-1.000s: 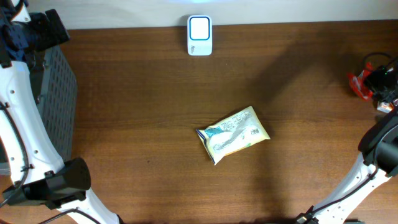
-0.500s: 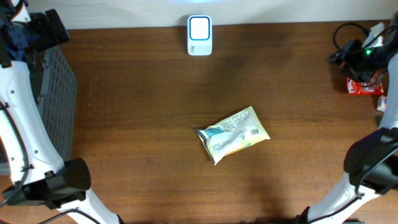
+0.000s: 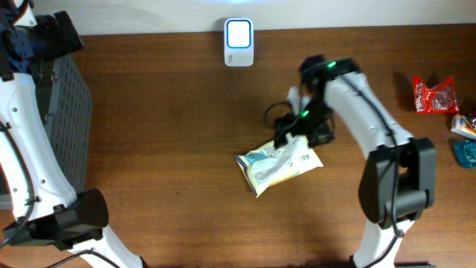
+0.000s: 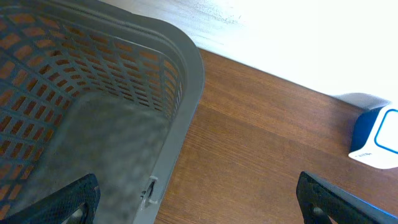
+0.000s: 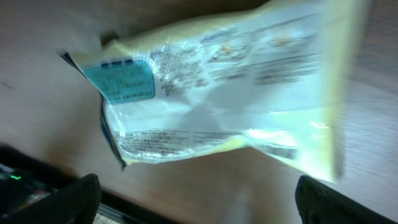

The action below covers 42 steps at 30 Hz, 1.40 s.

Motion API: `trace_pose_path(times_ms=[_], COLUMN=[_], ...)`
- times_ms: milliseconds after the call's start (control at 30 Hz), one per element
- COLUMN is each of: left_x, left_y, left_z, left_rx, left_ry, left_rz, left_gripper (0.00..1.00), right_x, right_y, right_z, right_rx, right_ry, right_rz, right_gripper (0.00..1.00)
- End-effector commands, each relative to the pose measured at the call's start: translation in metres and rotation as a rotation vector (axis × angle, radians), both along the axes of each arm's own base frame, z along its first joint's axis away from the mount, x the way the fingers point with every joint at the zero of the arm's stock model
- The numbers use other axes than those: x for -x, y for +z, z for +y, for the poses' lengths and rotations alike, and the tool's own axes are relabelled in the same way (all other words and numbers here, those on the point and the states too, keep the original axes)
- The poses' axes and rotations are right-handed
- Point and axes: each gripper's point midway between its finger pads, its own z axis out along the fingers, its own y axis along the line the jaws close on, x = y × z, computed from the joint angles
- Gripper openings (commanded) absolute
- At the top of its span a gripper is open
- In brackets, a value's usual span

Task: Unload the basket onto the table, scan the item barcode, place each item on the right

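The right gripper (image 5: 199, 208) has its two dark fingertips (image 5: 78, 199) spread wide, one in each lower corner of the right wrist view, with nothing clamped between them. Ahead of them, filling most of that blurred view, lies the pale yellow and white plastic packet with a blue label (image 5: 217, 93). In the overhead view the right gripper (image 3: 297, 128) hangs over the packet's upper edge, just right of the frame's centre; whether it touches the wrapper cannot be told. The packet (image 3: 279, 162) lies tilted on the brown wooden table (image 3: 171, 119), its blue end toward the lower left.

The left gripper (image 4: 199, 202) also stands wide apart and holds nothing, its fingertips in the lower corners of the left wrist view. It hangs above the rim of the grey plastic mesh basket (image 4: 180, 81), which sits along the left edge of the overhead frame (image 3: 71, 126).

The small white and blue box scanner (image 3: 239, 42) stands at the top centre of the table, well apart from the packet. A red snack wrapper (image 3: 435, 95) and a teal item (image 3: 467, 152) lie near the right edge.
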Motion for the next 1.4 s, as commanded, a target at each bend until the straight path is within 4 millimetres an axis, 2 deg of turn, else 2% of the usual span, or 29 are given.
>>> trace_pose_path(times_ms=[0,33,67,133,167,300,400,500,667,700,733,867,1000,1067,1100,1133,1167,1200,1267,1367], left_x=[0.002,0.002,0.002,0.002,0.002,0.002,0.002,0.002,0.002,0.002,0.002,0.002,0.002,0.002,0.002,0.002,0.002,0.002,0.002,0.002], left_y=[0.003,0.004,0.004,0.003,0.004,0.004,0.004,0.004,0.004,0.004,0.004,0.004,0.004,0.004,0.004,0.004,0.003,0.003,0.004,0.004], left_z=[0.000,0.000,0.000,0.000,0.000,0.000,0.000,0.000,0.000,0.000,0.000,0.000,0.000,0.000,0.000,0.000,0.000,0.000,0.000,0.000], left_rx=[0.007,0.007,0.007,0.007,0.007,0.007,0.007,0.007,0.007,0.007,0.007,0.007,0.007,0.007,0.007,0.007,0.007,0.007,0.007,0.007], left_ry=[0.007,0.007,0.007,0.007,0.007,0.007,0.007,0.007,0.007,0.007,0.007,0.007,0.007,0.007,0.007,0.007,0.007,0.007,0.007,0.007], left_rz=[-0.009,-0.010,-0.010,-0.009,-0.010,-0.010,-0.010,-0.010,-0.010,-0.010,-0.010,-0.010,-0.010,-0.010,-0.010,-0.010,-0.009,-0.009,-0.010,-0.010], left_gripper=[0.99,0.99,0.99,0.99,0.99,0.99,0.99,0.99,0.99,0.99,0.99,0.99,0.99,0.99,0.99,0.99,0.99,0.99,0.99,0.99], right_x=[0.015,0.015,0.015,0.013,0.012,0.007,0.003,-0.005,-0.017,-0.019,-0.019,-0.023,-0.037,-0.049,-0.056,-0.060,-0.065,-0.067,-0.066,-0.056], right_y=[-0.028,-0.032,-0.038,-0.049,-0.053,-0.070,-0.080,-0.083,-0.069,-0.066,-0.061,-0.039,-0.015,-0.013,-0.012,-0.011,-0.009,-0.008,-0.004,-0.012], right_z=[0.007,0.006,0.004,0.005,0.005,0.007,0.008,0.017,0.065,0.067,0.064,0.042,0.041,0.045,0.047,0.049,0.053,0.058,0.068,0.070], right_rx=[0.098,0.119,0.140,0.140,0.140,0.140,0.138,0.113,-0.111,-0.113,-0.094,0.004,-0.019,-0.048,-0.062,-0.068,-0.086,-0.110,-0.160,-0.129], right_ry=[0.003,-0.018,-0.054,-0.108,-0.126,-0.220,-0.292,-0.409,-0.377,-0.365,-0.360,-0.322,-0.157,-0.078,-0.050,-0.047,-0.046,-0.044,-0.039,-0.080], right_rz=[0.008,0.009,0.010,0.005,-0.001,-0.022,-0.034,-0.037,-0.051,-0.056,-0.055,-0.061,-0.153,-0.226,-0.268,-0.284,-0.307,-0.315,-0.308,-0.267], right_gripper=[0.99,0.96,0.89,0.58,0.51,0.36,0.34,0.26,0.34,0.37,0.46,0.58,0.93,0.99,0.99,0.95,0.82,0.63,0.38,0.17])
